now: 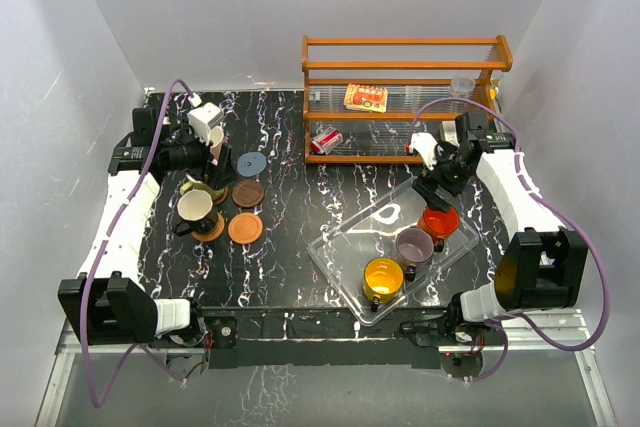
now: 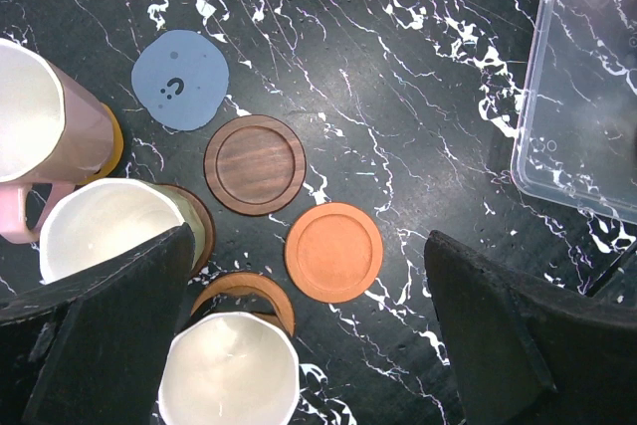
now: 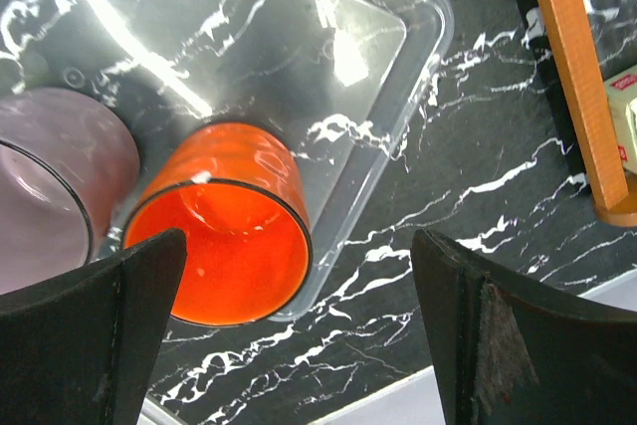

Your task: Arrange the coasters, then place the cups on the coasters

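Three coasters lie bare in a line on the dark marbled surface: the blue coaster at the far end, the brown coaster just beside it in the middle, and the orange coaster at the near end. In the left wrist view the line runs from 11 o'clock to 5 o'clock.

At 9 o'clock of that line stand three cups, each on a coaster of its own. The pink cup is farthest and sits on the pink cup's coaster, which shows as an orange-brown edge. The olive cup is in the middle on the olive cup's coaster, which is dark brown. The black cup, white inside, is nearest on the black cup's coaster, also orange-brown.

The left tool hangs over this group with its fingers spread wide and nothing between them.

Well apart, at 3 o'clock across the surface, a clear tray holds the other three cups. The red cup is farthest, the mauve cup is just beside it, and the yellow cup is nearest the arm bases.

The right tool is above the red cup, spread wide and gripping nothing. One finger is over the cup's rim and the other is out over the surface beyond the tray.

At 12 o'clock of the tray stands a wooden rack.
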`<state>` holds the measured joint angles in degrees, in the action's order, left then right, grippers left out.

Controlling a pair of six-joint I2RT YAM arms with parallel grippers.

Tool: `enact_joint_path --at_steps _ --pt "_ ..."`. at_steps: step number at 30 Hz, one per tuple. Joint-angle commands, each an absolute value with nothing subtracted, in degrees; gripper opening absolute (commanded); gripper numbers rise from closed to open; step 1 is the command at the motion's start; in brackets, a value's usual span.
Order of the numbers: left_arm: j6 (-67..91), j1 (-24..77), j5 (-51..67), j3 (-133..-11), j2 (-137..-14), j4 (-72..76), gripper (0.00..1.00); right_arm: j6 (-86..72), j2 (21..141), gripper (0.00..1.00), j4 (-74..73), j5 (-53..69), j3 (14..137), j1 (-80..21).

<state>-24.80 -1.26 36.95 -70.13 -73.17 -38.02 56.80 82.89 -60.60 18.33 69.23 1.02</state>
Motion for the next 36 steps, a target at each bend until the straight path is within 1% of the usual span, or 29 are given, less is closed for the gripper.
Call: enact_joint_path --at_steps 1,7,10,20,28,31,36 --pt "-23.07 -0.54 38.98 -69.40 -73.53 -36.78 0.99 60.64 84.56 0.92 -63.03 16.25 71.90 2.92" --pt "-23.15 0.54 36.80 -69.12 -74.41 -36.13 0.99 60.62 87.20 0.88 -63.18 16.70 71.54 3.19" --pt "-23.29 0.97 35.99 -68.72 -74.26 -35.51 0.99 60.24 88.81 0.82 -63.19 17.68 71.71 3.15" --pt "-24.08 1.80 35.51 -67.52 -73.76 -35.24 0.99 59.83 91.51 0.55 -63.11 19.39 71.81 3.19" --pt "-24.26 2.07 35.25 -67.04 -73.49 -34.94 0.99 60.32 92.16 0.39 -63.20 19.53 71.64 3.22" --pt "-24.26 2.19 35.13 -67.28 -73.54 -35.06 0.99 60.58 92.44 0.32 -63.19 19.34 71.72 3.16" --pt "-24.19 2.42 35.13 -67.44 -73.76 -35.21 0.99 61.25 92.78 0.25 -63.11 19.12 71.89 3.19"
